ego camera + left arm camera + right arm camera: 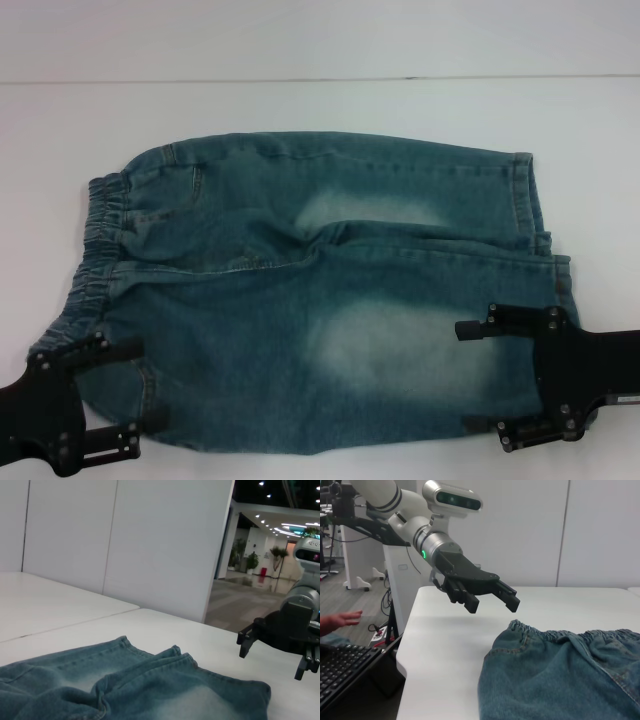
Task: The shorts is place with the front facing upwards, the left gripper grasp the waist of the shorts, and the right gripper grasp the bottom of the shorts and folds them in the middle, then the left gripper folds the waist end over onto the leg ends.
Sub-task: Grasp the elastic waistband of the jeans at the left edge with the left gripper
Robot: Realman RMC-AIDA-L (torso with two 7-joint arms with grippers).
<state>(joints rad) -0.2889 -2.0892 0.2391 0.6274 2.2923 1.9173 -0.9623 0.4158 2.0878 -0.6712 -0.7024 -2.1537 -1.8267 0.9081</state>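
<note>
The blue denim shorts (320, 300) lie flat on the white table (320, 110), front up, elastic waist (85, 270) at the left and leg ends (540, 240) at the right. My left gripper (140, 388) hangs open over the near waist corner, its jaws straddling the near edge of the fabric. My right gripper (462, 377) is open over the near leg's hem, holding nothing. The right wrist view shows the left gripper (487, 597) raised above the waist (555, 635). In the left wrist view the right gripper (275, 655) hovers beyond the leg ends (175, 660).
White table surface surrounds the shorts on all sides, with a seam line (300, 79) across the back. White wall panels (125, 540) stand behind. Off the table's near edge are a keyboard (345, 670) and a person's hand (337, 620).
</note>
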